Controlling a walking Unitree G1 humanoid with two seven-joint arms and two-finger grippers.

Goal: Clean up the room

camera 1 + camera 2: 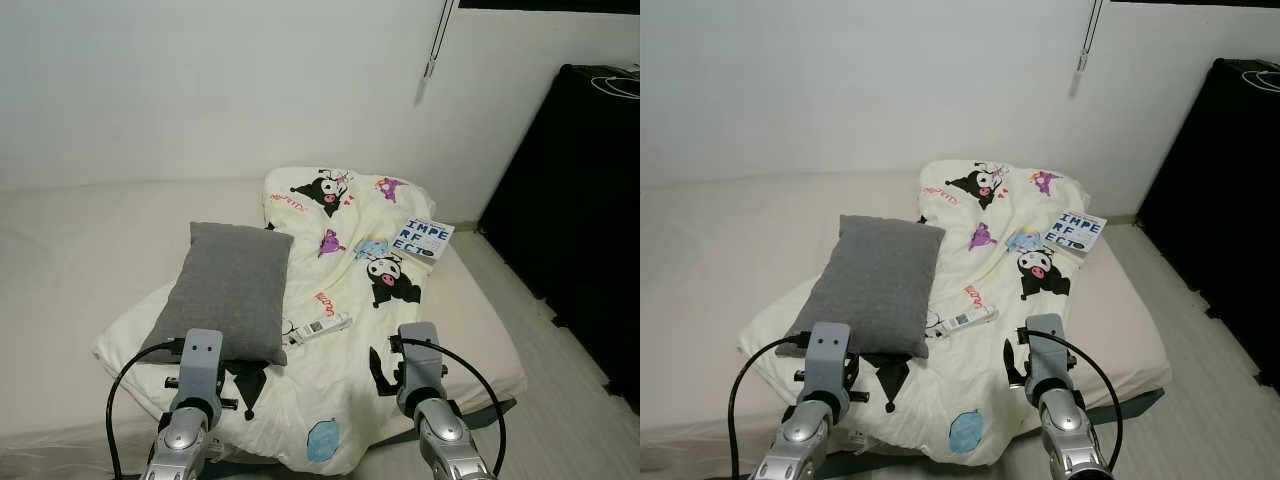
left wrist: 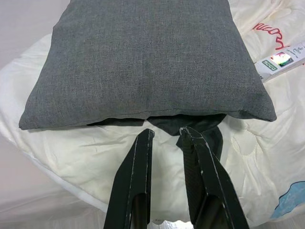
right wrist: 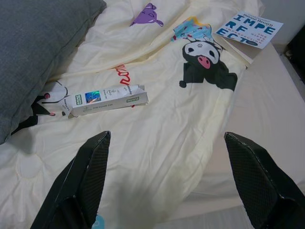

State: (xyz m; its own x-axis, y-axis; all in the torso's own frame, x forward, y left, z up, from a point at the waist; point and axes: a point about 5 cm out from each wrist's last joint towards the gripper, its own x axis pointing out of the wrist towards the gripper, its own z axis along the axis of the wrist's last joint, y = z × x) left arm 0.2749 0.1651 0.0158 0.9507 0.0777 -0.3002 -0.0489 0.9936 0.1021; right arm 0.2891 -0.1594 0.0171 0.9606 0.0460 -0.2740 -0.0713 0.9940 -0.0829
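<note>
a cream cartoon-print comforter (image 1: 350, 270) lies rumpled across the bed (image 1: 70, 260). on its left part rests a grey pillow (image 1: 230, 290), and just right of the pillow's near corner lies a small white carton (image 1: 320, 327). a book (image 1: 423, 238) sits at the comforter's far right edge. the left gripper (image 2: 167, 136), fingers nearly closed and empty, hovers at the pillow's near edge. the right gripper (image 3: 167, 148) is spread wide, empty, above the comforter near the carton.

**G1 arms: build and finish**

Two silver forearms with rounded joint housings and boxy grey wrist blocks. A black cable loops from each wrist. Left pincer (image 2: 166, 136): long, flat black fingers. Right pincer (image 3: 167, 143): black fingers with cross-hatched texture.
</note>
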